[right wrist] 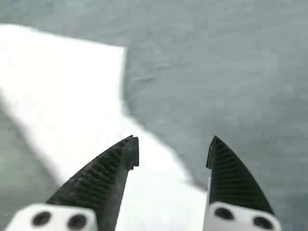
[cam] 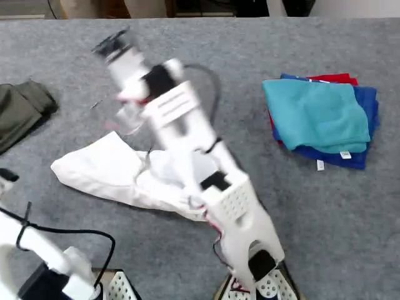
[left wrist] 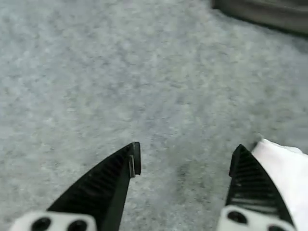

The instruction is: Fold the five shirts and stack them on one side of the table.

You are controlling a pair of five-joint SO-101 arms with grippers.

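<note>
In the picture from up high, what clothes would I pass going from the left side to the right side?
First the dark green shirt → the crumpled white shirt → the folded stack of teal, blue and red shirts.

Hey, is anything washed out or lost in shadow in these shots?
Right wrist view: the white shirt glares to flat white. High view: even light, only faint shadow under the right arm on the table. Left wrist view: even light too.
</note>
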